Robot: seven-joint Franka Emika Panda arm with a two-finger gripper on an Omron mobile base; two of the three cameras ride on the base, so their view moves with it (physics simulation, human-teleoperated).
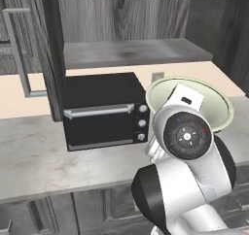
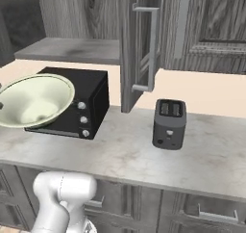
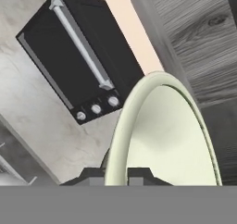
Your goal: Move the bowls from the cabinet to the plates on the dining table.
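Note:
A pale cream-green bowl (image 1: 216, 108) (image 2: 33, 99) hangs tilted above the counter, just right of the black toaster oven. In the hand view its light rim (image 3: 121, 126) runs between the two fingertips of my gripper (image 3: 115, 176), which is shut on the rim. The dark grey wood-grain cabinet stands open above, its shelf (image 1: 131, 52) (image 2: 72, 49) bare where it shows. The cabinet doors (image 1: 19, 44) (image 2: 141, 44) are swung outward, each with a silver bar handle. The plates and the dining table are out of view.
The black toaster oven (image 1: 102, 110) (image 2: 89, 99) (image 3: 74, 56) sits on the marble counter (image 1: 39, 156) (image 2: 139, 155) under the cabinet. A dark two-slot toaster (image 2: 169, 123) stands further right. Drawer fronts run below the counter edge.

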